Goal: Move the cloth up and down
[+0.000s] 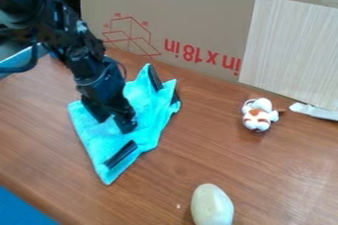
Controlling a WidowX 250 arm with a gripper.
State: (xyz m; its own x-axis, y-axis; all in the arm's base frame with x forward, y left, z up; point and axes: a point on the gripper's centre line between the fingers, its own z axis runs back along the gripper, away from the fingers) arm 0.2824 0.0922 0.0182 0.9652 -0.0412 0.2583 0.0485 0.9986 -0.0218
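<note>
The turquoise cloth lies crumpled on the left part of the wooden table, with black strips on it near its upper right edge and its lower part. My gripper hangs down over the cloth's middle left, its two fingers spread apart and their tips at or just above the fabric. Whether the tips touch the cloth I cannot tell. Part of the cloth behind the gripper is hidden.
A brown and white plush toy sits on the table at the right. A pale egg-shaped object lies at the front. Behind stands a cardboard wall with a light wooden panel.
</note>
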